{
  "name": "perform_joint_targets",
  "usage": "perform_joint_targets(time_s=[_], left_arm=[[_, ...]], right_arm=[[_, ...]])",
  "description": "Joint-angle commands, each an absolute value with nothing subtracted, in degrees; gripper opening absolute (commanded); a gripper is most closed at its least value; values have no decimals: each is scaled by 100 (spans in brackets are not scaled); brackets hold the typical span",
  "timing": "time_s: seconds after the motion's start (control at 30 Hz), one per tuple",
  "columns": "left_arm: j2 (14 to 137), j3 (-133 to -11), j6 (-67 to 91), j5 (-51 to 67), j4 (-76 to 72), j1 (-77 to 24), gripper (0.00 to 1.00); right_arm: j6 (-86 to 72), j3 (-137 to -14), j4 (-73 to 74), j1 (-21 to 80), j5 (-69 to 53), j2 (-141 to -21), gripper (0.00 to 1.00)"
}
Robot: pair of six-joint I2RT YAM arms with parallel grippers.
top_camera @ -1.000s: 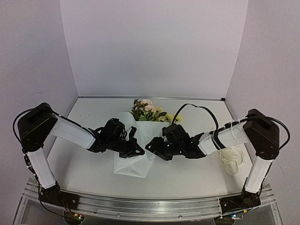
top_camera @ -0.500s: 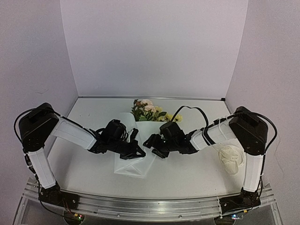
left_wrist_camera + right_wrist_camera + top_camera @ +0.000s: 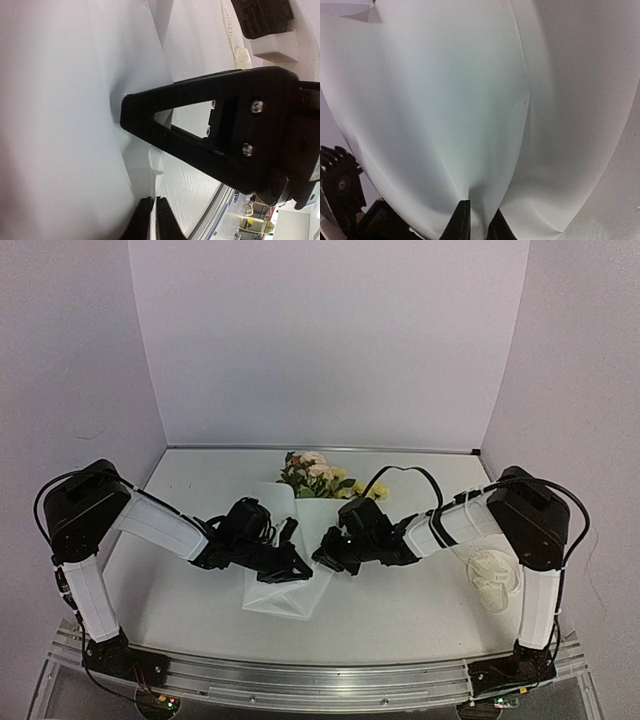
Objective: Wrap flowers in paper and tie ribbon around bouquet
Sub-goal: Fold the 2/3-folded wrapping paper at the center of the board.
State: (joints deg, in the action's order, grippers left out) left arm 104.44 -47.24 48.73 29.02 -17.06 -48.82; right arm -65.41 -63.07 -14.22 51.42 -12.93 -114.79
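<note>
White paper (image 3: 285, 595) lies mid-worktop (image 3: 400, 615) as a loose folded wrap. Its long axis runs from the flowers (image 3: 315, 475), which poke out at the far end, down to the end nearest the arm bases. About midway along that axis the two tools meet almost nose to nose. The left tool (image 3: 297, 565) comes in from the left, pressed together on what looks like a fold of the sheet. The right tool (image 3: 325, 558) comes from the right, pinching a gathered crease, clearest in its wrist view. I judge the next fold must go crosswise over that axis. The ribbon (image 3: 495, 578) sits coiled well apart to the right, so the right arm is nearer for fetching it.
</note>
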Motion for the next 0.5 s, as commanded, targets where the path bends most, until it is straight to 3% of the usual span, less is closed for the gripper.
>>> perform_joint_targets(time_s=[0.0, 0.13, 0.23, 0.47], left_arm=[[10253, -4806, 4774, 2903, -1941, -4904, 16], [9674, -4744, 4756, 2565, -1729, -4878, 29], [9220, -4580, 4864, 2328, -1629, -4699, 32], [8908, -4079, 5207, 2141, -1218, -3866, 18]], right_arm=[[-6308, -6545, -1064, 5123, -1234, -11583, 0], [-6092, -6475, -917, 5123, -1074, -11530, 0], [-5918, -6401, -860, 5122, -932, -11458, 0], [-5671, -6286, -844, 5132, -698, -11326, 0]])
